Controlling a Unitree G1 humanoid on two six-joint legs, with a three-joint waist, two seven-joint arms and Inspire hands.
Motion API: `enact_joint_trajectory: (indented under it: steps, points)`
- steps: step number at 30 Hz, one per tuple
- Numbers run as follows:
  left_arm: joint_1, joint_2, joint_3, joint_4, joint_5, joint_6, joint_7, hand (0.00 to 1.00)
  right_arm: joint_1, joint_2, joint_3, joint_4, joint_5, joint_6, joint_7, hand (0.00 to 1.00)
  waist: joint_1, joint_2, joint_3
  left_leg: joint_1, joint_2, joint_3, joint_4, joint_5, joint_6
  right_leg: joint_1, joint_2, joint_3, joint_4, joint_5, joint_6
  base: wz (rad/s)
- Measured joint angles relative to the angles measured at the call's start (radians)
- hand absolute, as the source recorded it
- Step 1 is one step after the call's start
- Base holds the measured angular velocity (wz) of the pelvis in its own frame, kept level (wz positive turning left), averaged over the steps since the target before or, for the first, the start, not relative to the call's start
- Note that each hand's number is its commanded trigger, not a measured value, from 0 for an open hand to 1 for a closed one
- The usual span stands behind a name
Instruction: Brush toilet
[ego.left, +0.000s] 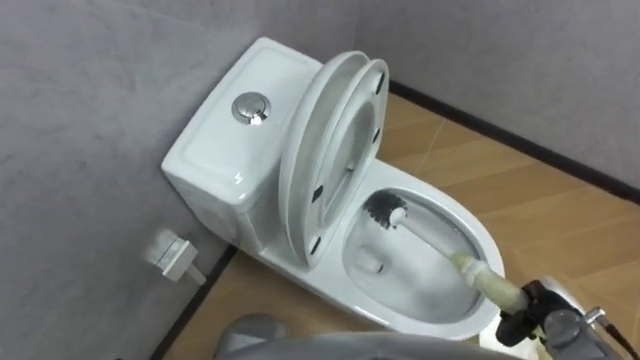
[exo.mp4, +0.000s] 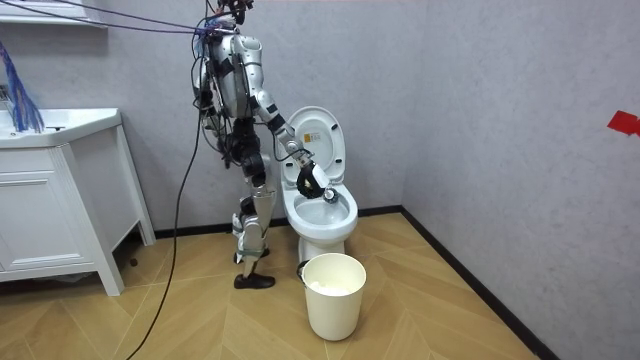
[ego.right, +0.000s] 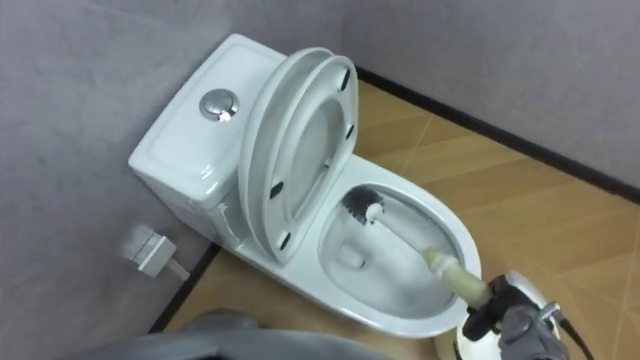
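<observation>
you're scrubbing now: your right hand (ego.left: 535, 315) is holding the brush (ego.left: 432, 241) by its handle at the near right, fingers curled round it, bristles sitting in the far end of the toilet (ego.left: 215, 150) bowl. next, i'd judge, you'll be sweeping around the bowl wall.

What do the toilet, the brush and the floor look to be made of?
Toilet: most likely glazed white ceramic, with glossy highlights on it. Its seat and lid look like smooth plastic. Brush: dark bristles, a white shaft and a beige grip, probably plastic, matte. Floor: satin wood-look boards in a herringbone pattern. Whether they are real wood or laminate cannot be told.
</observation>
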Motion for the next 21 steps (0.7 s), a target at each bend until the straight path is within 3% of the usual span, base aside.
enact_joint_trajectory:
  steps: [4,10,15,17,21]
  points:
    - [-0.019,-0.03,0.034,0.005,-0.002,0.003,-0.013,0.0,0.011,0.009,-0.002,0.005,0.028,-0.005,-0.009,1.0,-0.007,0.007,0.0018,0.002,0.0,0.001,-0.004,0.0,0.0,-0.001,0.001,0.003,-0.001,0.001,-0.001,-0.02]
    - [-0.033,-0.049,0.041,0.02,-0.073,0.008,-0.021,0.0,0.064,0.021,-0.023,0.022,0.084,-0.027,-0.052,1.0,-0.032,0.029,-0.0034,0.038,-0.003,0.013,-0.028,0.0,0.0,0.027,0.0,0.01,-0.017,-0.003,0.005,-0.03]
    - [-0.067,-0.059,0.114,0.08,-0.075,0.026,-0.043,0.0,0.101,0.054,-0.067,0.035,0.085,-0.051,-0.062,1.0,-0.045,0.024,-0.0056,0.074,0.001,0.065,-0.041,0.0,0.0,0.038,0.0,0.063,-0.018,-0.008,0.003,-0.27]
    - [-0.106,-0.058,0.127,0.101,-0.077,0.026,-0.044,0.0,0.103,0.06,-0.069,0.035,0.088,-0.052,-0.065,1.0,-0.077,0.022,-0.005,0.08,0.001,0.071,-0.041,0.0,0.0,0.039,0.0,0.078,-0.019,-0.008,0.003,-0.2]
    - [-0.165,-0.057,0.133,0.122,-0.061,0.026,-0.043,0.0,0.121,0.081,-0.087,0.034,0.072,-0.065,-0.086,1.0,-0.106,0.016,-0.0062,0.09,0.004,0.109,-0.041,0.0,0.0,0.035,0.002,0.12,-0.018,-0.008,0.003,-0.25]
